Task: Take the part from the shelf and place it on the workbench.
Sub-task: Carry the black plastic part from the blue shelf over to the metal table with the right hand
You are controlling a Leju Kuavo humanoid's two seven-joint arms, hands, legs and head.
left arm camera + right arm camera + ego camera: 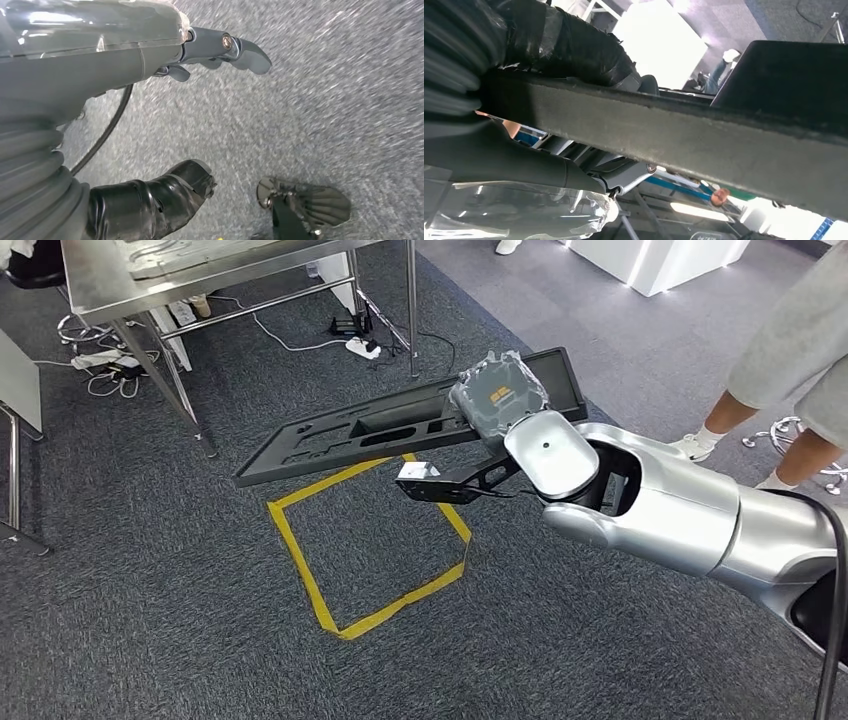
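Right robot hand [497, 400] grips part [400, 425] by one end, mid-frame above floor; left robot hand [220, 47] empty, fingers apart. Worktop [110, 285] upper left. Risk: long overhang tilts, slips

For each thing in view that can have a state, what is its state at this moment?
Black part: lifted above the carpet, tilted, held at one end by the right hand.
Right hand: grips the part.
Left hand: holds nothing, fingers apart, above the carpet.
Workbench: standing; another part lies on it.
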